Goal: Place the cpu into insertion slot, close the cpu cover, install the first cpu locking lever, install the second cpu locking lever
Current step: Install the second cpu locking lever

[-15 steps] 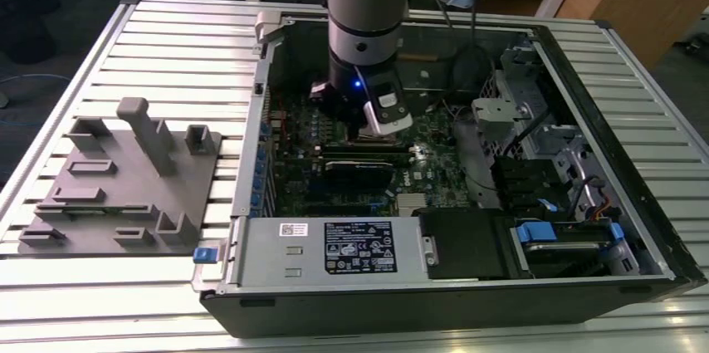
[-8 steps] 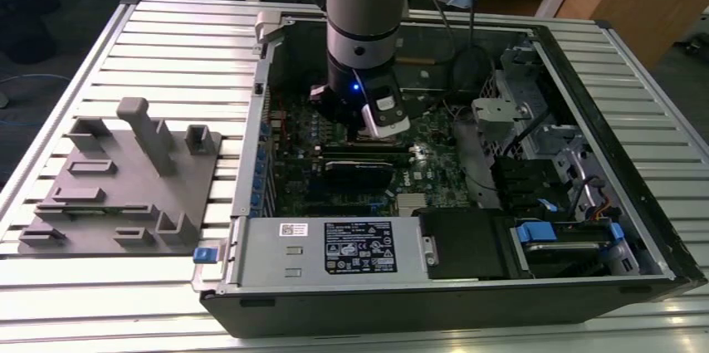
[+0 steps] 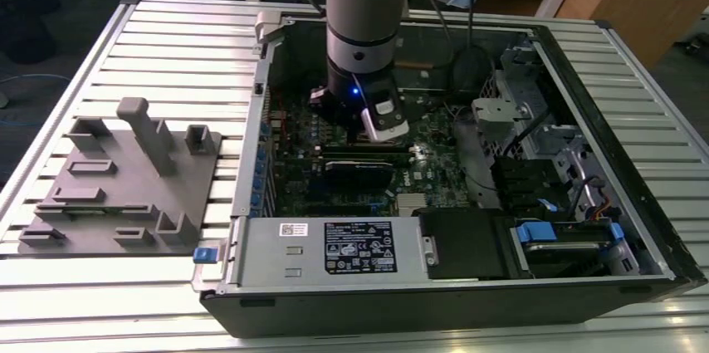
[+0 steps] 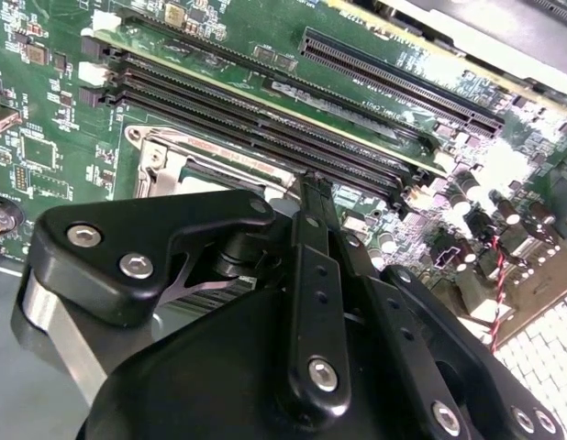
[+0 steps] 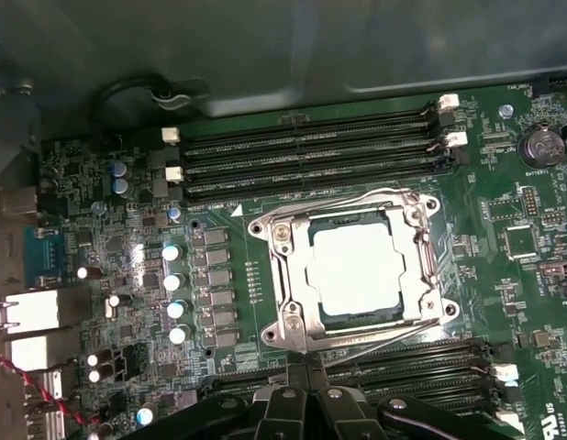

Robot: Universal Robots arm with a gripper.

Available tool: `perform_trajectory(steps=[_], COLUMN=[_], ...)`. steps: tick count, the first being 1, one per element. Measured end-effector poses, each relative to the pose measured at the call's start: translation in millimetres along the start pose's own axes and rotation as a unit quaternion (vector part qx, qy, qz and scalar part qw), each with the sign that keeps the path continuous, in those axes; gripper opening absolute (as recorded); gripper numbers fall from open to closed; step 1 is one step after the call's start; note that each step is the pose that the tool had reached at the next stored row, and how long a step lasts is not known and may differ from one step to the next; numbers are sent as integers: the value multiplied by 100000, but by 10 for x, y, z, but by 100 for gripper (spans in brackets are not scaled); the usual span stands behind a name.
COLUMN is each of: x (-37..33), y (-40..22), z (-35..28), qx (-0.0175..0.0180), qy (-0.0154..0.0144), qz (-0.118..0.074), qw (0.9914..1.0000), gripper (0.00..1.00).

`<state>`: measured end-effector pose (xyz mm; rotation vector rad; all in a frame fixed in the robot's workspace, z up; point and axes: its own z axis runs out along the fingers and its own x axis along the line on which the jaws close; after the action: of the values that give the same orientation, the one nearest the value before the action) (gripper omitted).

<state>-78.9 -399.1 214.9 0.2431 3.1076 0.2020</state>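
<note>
Cpu (image 5: 361, 269) pale metal square, flat under silvery cpu cover (image 5: 288, 275).

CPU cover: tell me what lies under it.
Through the cpu cover's window, the cpu's pale metal top shows, seated in the insertion slot. The socket contacts beneath are covered.

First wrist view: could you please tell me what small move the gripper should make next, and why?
Probably ease the gripper down onto the lever wire along the nearest edge of the insertion slot. The cpu already sits in it with the cpu cover lying over it, and the shut gripper hovers beside that wire; whether it is latched I cannot tell.
</note>
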Motion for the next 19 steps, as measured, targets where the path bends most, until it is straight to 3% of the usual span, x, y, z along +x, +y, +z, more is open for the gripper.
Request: perform_trajectory(steps=[14,19], x=[3,10], y=[-10,-12], z=[69,79], qx=[-284,-1381], qy=[54,219], qz=[19,45], qw=[100000,99990], gripper=[10,10])
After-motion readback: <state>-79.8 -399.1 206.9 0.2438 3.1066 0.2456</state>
